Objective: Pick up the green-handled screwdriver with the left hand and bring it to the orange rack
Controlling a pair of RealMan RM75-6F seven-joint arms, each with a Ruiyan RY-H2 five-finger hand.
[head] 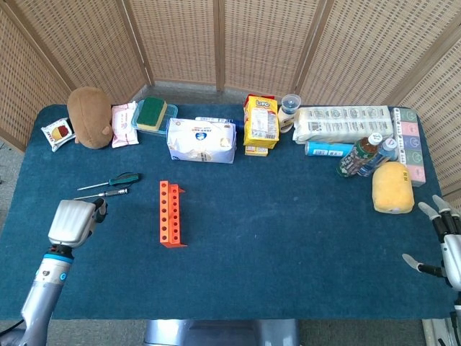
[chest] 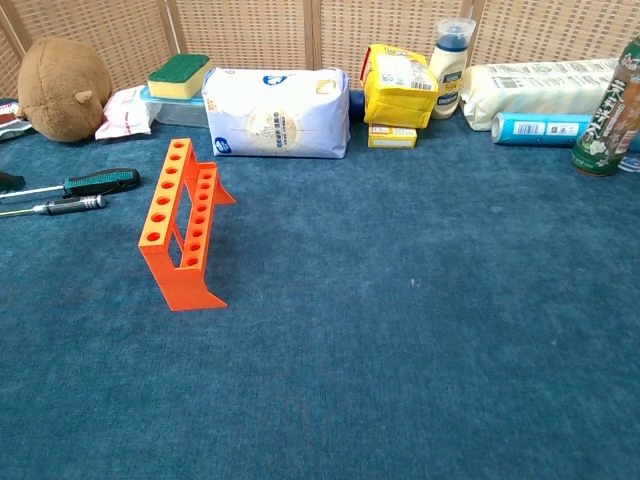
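Observation:
The green-handled screwdriver lies flat on the blue cloth, left of the orange rack, its shaft pointing left. A second, dark-handled screwdriver lies just in front of it. My left hand hovers nearer the front-left, back of the hand up, apart from both tools and holding nothing. It has all but dropped out of the chest view. My right hand sits at the far right edge with its fingers spread and nothing in them.
Along the back stand a brown plush, a sponge on a box, a white pack, a yellow bag, a tissue pack and bottles. A yellow sponge lies at the right.

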